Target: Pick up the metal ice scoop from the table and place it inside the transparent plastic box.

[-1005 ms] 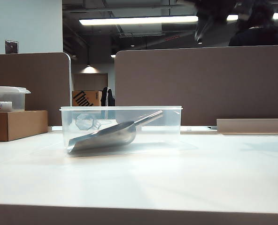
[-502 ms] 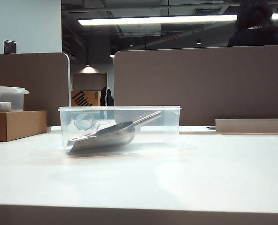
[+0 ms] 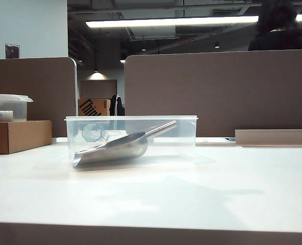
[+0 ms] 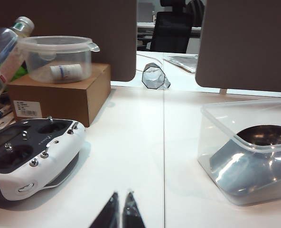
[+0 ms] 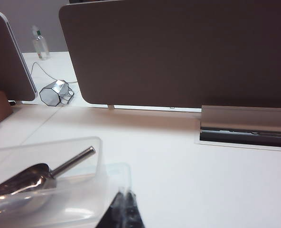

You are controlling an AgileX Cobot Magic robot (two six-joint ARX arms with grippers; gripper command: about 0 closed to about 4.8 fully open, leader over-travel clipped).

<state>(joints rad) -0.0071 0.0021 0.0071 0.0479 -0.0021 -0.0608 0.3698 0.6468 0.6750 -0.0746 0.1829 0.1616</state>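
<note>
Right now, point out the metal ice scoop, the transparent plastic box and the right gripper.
metal ice scoop [image 3: 115,149]: exterior view, on its bowl.
transparent plastic box [image 3: 184,133]: exterior view, on its front wall.
right gripper [image 5: 126,197]: right wrist view, at its shut fingertips.

Metal ice scoop [image 3: 112,148] lies inside the transparent plastic box [image 3: 131,140], shiny trough bowl low toward 8 o'clock, thin rod handle rising toward 2 o'clock against the wall. Box sits open-topped and upright on the white tabletop [image 3: 202,189], left of centre.
</note>
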